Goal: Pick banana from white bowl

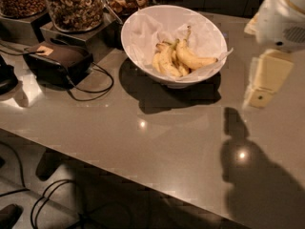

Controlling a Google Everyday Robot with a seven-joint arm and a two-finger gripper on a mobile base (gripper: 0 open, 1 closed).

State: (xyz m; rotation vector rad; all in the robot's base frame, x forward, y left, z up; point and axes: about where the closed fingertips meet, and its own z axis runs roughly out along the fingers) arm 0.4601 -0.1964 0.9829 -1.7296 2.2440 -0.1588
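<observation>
The white bowl (143,25), lined with crinkled white paper, stands at the back middle of the grey counter. Inside it the long curved yellow banana (193,58) lies on the right, its thin stem pointing up and back and its darker tip toward the right rim. A bunch of smaller bananas (166,62) lies to its left, touching it. My gripper (263,85), cream-coloured under the white arm (281,13), hangs over the counter to the right of the bowl, apart from it and holding nothing that shows.
Glass jars of nuts (76,6) on metal stands line the back left. A dark box (59,61) with a looping black cable (93,87) lies left of the bowl. The counter's front edge (119,168) runs diagonally, with the floor and cables below it.
</observation>
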